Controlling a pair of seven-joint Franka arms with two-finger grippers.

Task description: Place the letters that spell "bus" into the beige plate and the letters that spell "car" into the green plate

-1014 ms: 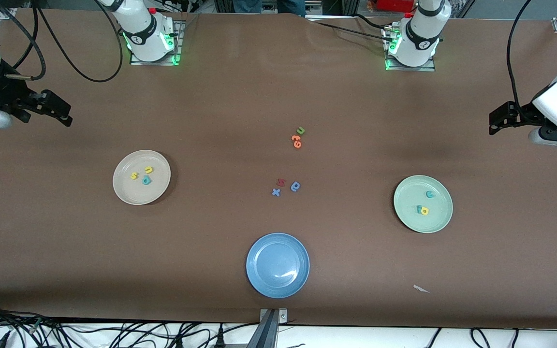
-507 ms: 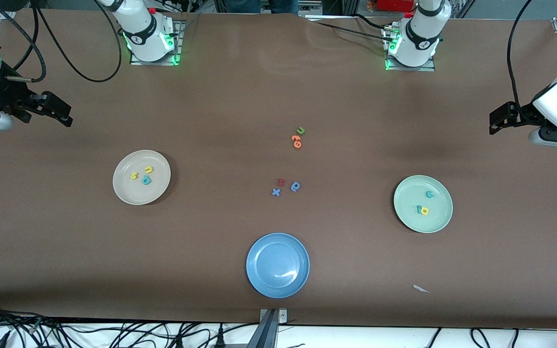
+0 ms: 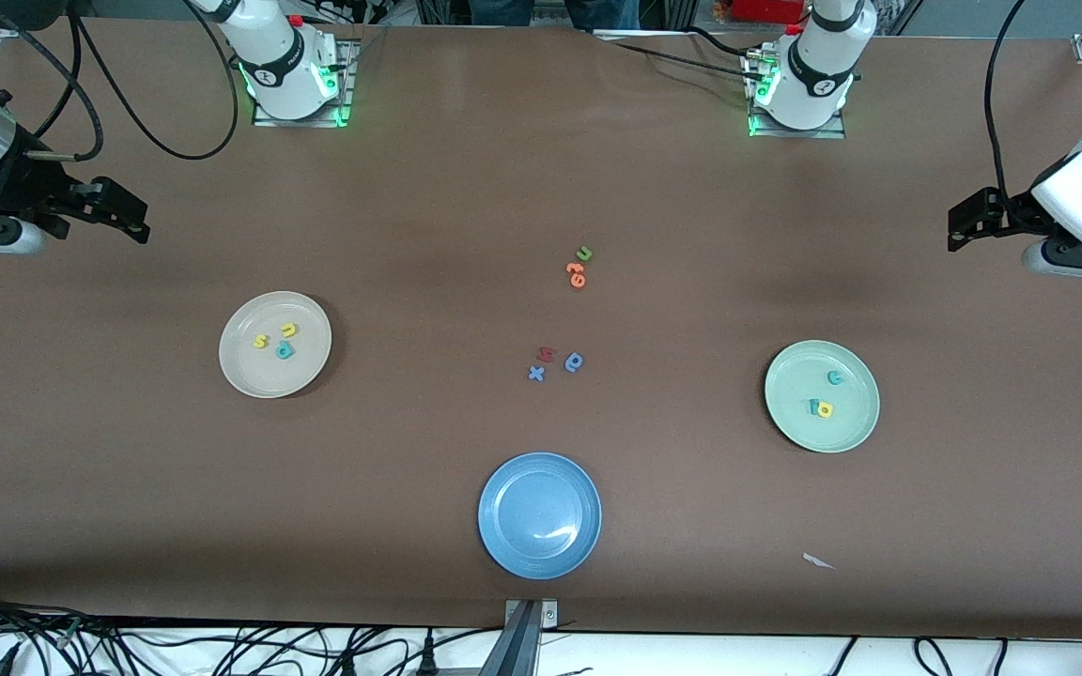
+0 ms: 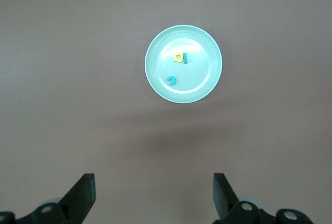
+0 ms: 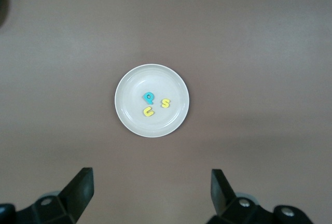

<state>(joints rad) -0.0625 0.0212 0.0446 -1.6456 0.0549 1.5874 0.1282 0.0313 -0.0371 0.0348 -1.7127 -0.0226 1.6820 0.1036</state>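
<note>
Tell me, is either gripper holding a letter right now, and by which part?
Nothing is held. The left gripper and the right gripper both hang open and empty.

A brown table (image 3: 428, 235) carries three plates. The beige plate (image 3: 245, 371) lies toward the right arm's end, the green plate (image 3: 851, 427) toward the left arm's end, and a blue plate (image 3: 539, 515) lies between them, nearest to the front camera. In the middle, directly on the table, lie a green u (image 3: 584, 253) touching an orange letter (image 3: 577, 274), and nearer to the camera a red letter (image 3: 546, 354), a blue x (image 3: 536, 373) and a blue round letter (image 3: 574, 361). A small white scrap (image 3: 818, 560) lies near the front edge.
</note>
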